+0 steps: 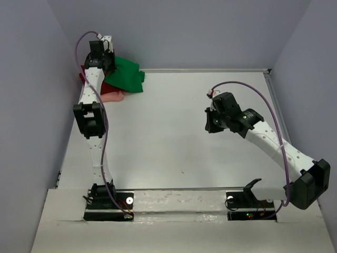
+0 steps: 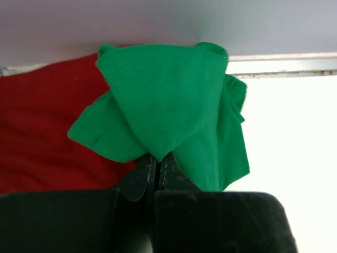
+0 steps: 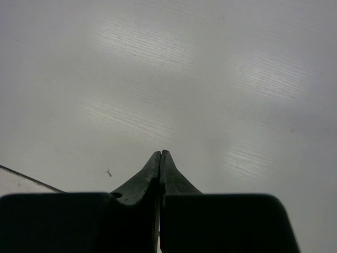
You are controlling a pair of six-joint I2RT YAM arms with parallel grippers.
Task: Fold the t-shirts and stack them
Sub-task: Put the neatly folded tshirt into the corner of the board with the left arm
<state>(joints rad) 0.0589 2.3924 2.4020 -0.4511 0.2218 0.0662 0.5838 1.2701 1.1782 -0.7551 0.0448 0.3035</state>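
White table (image 1: 174, 132) | we see left gripper (image 2: 157, 159) clamped on green t-shirt (image 2: 168, 100), red t-shirt (image 2: 37, 126) beside it | right gripper (image 3: 160, 155) pressed together

Plain, pale lavender-grey walls (image 1: 200, 31) enclose a flat, matte white tabletop (image 1: 174, 137) on three sides. A thin, pale metal strip (image 1: 210, 70) edges its far side. Soft patches of light reflect off the tabletop.

Lab bench (image 1: 174, 137) (plain walls (image 1: 184, 31))
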